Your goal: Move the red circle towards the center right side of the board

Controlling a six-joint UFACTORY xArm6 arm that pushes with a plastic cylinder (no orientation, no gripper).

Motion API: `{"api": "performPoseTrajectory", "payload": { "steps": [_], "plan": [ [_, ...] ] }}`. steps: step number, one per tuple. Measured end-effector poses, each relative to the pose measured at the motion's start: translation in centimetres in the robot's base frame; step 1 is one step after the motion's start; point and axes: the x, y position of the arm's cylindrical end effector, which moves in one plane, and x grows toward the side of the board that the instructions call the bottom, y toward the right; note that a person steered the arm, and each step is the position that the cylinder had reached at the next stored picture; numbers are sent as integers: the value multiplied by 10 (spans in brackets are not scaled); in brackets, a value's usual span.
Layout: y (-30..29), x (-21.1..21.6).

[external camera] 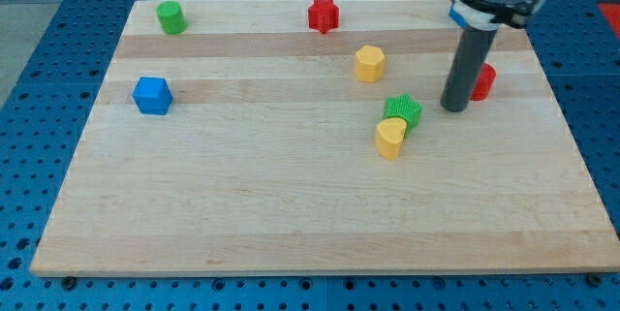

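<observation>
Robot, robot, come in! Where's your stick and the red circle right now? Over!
My tip down on the board, touching the red circle's left side. Circle sits near the right edge, upper half. Nothing in its way. Over.

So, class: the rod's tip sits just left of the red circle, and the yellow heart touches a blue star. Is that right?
Not quite. The camera view shows the yellow heart touching a green star, not a blue one; the only fully visible blue block is the blue cube far to the view's left. The rest holds: my tip sits just left of the red circle.
</observation>
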Motion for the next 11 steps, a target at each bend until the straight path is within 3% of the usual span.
{"api": "performPoseTrajectory", "payload": {
  "steps": [3,11],
  "plan": [
    [-9,-39],
    [24,-39]
  ]
}}
